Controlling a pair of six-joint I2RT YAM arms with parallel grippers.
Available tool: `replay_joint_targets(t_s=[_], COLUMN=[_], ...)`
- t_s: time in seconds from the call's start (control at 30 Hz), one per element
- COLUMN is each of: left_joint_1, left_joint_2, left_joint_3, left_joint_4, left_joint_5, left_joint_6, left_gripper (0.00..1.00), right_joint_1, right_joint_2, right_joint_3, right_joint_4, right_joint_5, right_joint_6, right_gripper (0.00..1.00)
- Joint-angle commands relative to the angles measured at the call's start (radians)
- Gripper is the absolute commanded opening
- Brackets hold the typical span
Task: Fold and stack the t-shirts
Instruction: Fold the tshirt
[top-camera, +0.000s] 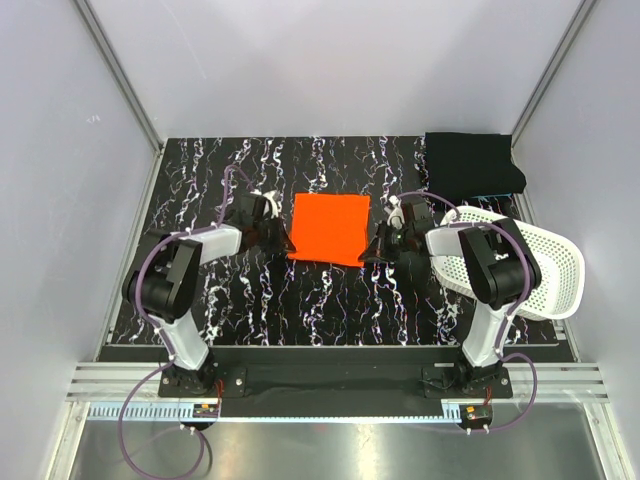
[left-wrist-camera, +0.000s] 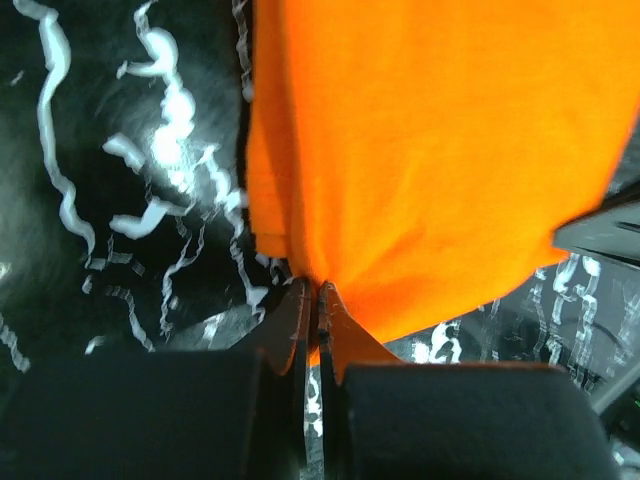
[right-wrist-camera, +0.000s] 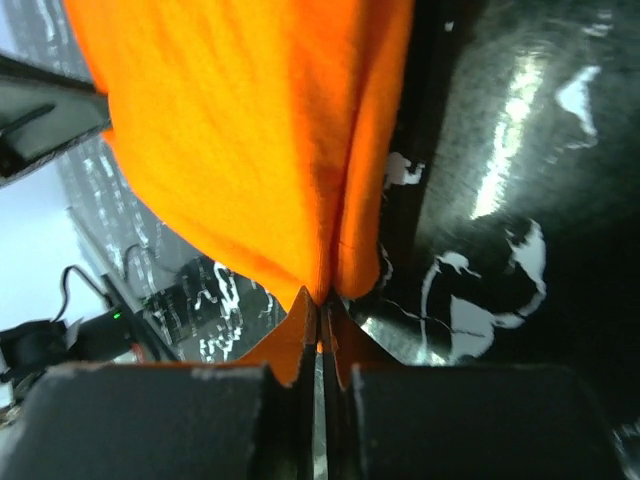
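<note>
A folded bright orange t-shirt (top-camera: 329, 229) lies mid-table on the black marbled top. My left gripper (top-camera: 283, 240) is at its near left corner and my right gripper (top-camera: 372, 252) at its near right corner. In the left wrist view the orange t-shirt (left-wrist-camera: 430, 150) bunches into my left gripper (left-wrist-camera: 316, 292), whose jaws are shut on its edge. The right wrist view shows the same cloth (right-wrist-camera: 250, 140) pinched in my right gripper (right-wrist-camera: 322, 300). A folded black t-shirt (top-camera: 474, 165) rests at the far right corner.
A white perforated basket (top-camera: 525, 260) lies tipped at the right edge, just behind my right arm. Grey walls close in the table on three sides.
</note>
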Motion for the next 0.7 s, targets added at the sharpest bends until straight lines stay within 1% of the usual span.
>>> replay_joint_targets(t_s=[0.0, 0.07, 0.13, 0.23, 0.3, 0.4, 0.43, 0.53, 0.57, 0.6, 0.63, 0.67], left_joint_1=[-0.048, -0.067, -0.070, -0.070, -0.070, -0.070, -0.071, -0.074, -0.082, -0.083, -0.084, -0.084], left_joint_2=[-0.098, -0.136, -0.153, -0.180, -0.187, -0.191, -0.188, -0.181, -0.182, -0.184, -0.188, -0.194], left_joint_3=[-0.043, -0.069, -0.097, -0.115, -0.123, -0.127, -0.128, -0.121, -0.118, -0.114, -0.111, -0.106], left_joint_4=[-0.029, -0.034, -0.031, -0.043, -0.046, -0.049, -0.046, -0.035, -0.034, -0.034, -0.037, -0.038], left_joint_5=[-0.171, -0.231, -0.243, -0.308, -0.326, -0.328, -0.322, -0.244, -0.227, -0.205, -0.169, -0.156], left_joint_6=[-0.008, -0.032, -0.048, -0.063, -0.063, -0.066, -0.069, -0.065, -0.065, -0.065, -0.075, -0.080], left_gripper=[0.00, 0.00, 0.00, 0.00, 0.00, 0.00, 0.00, 0.00, 0.02, 0.09, 0.18, 0.18], right_joint_1=[0.005, 0.005, 0.005, 0.005, 0.005, 0.005, 0.005, 0.005, 0.005, 0.005, 0.005, 0.005], right_joint_2=[-0.068, -0.089, -0.103, -0.116, -0.117, -0.125, -0.126, -0.134, -0.143, -0.146, -0.149, -0.163], right_joint_3=[-0.016, -0.038, -0.052, -0.058, -0.063, -0.072, -0.073, -0.076, -0.075, -0.067, -0.063, -0.058], right_joint_4=[-0.076, -0.079, -0.081, -0.090, -0.095, -0.096, -0.127, -0.125, -0.125, -0.125, -0.125, -0.127], right_joint_5=[0.121, 0.133, 0.135, 0.150, 0.150, 0.170, 0.170, 0.121, 0.107, 0.092, 0.063, 0.057], right_joint_6=[-0.055, -0.063, -0.062, -0.055, -0.065, -0.063, -0.062, -0.057, -0.052, -0.052, -0.048, -0.037], right_gripper=[0.00, 0.00, 0.00, 0.00, 0.00, 0.00, 0.00, 0.00, 0.02, 0.06, 0.12, 0.21])
